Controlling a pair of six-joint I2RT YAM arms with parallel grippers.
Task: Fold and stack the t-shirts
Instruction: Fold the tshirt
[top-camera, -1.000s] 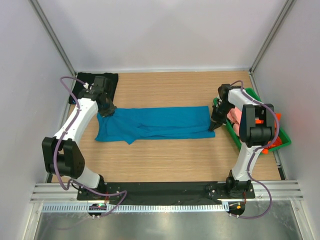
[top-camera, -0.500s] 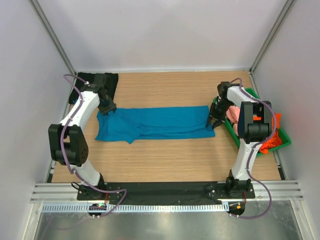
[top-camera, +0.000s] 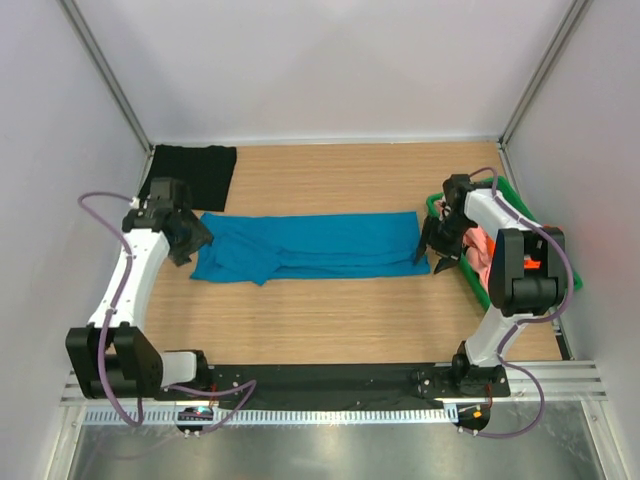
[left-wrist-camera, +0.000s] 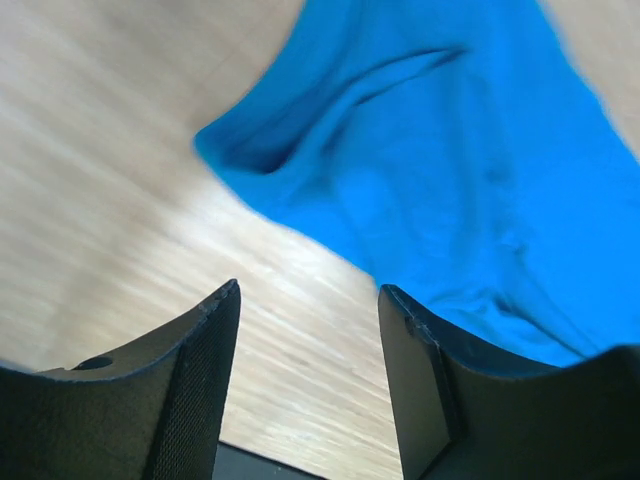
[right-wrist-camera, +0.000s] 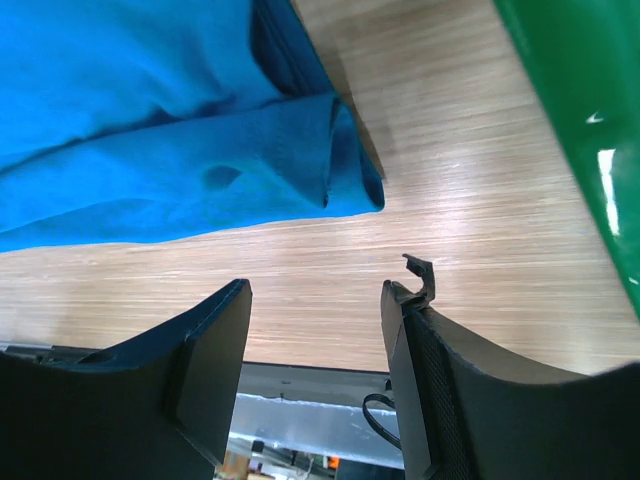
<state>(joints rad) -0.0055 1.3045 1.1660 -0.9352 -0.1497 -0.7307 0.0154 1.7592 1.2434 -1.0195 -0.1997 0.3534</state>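
On tabletop (top-camera: 330, 310), teal-blue t-shirt (top-camera: 310, 245) lay stretched in long strip. Left fingers (left-wrist-camera: 190, 390) stood apart, empty, at its left end; right fingers (right-wrist-camera: 200, 370) apart, empty, by right corner. Black t-shirt (top-camera: 192, 175) folded far-left.

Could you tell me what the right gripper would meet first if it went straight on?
Probably the teal-blue t-shirt: the right gripper, open, points at its near right corner, though depth is unclear.
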